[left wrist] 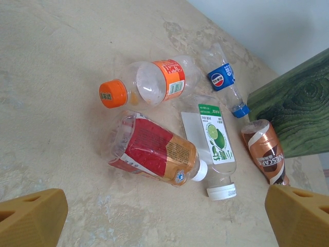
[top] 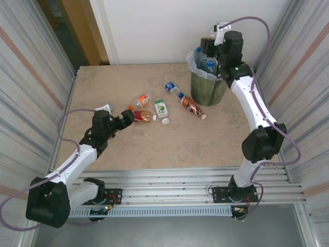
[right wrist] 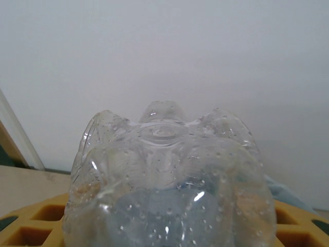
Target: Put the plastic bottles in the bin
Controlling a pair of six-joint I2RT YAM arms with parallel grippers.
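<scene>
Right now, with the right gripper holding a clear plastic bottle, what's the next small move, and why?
Probably open the right gripper. It clamps the clear plastic bottle, and the top view puts it over the round dark green bin, so releasing should drop the bottle in.

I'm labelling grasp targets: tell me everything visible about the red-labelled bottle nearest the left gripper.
The red-labelled bottle is clear, crumpled plastic with a red label turning orange-gold toward the neck and a white cap. It lies on its side on the beige table, its cap seemingly touching the lime-labelled bottle. The orange-capped bottle lies close by its base; contact there is unclear. The left gripper is open just short of it, not touching it.
</scene>
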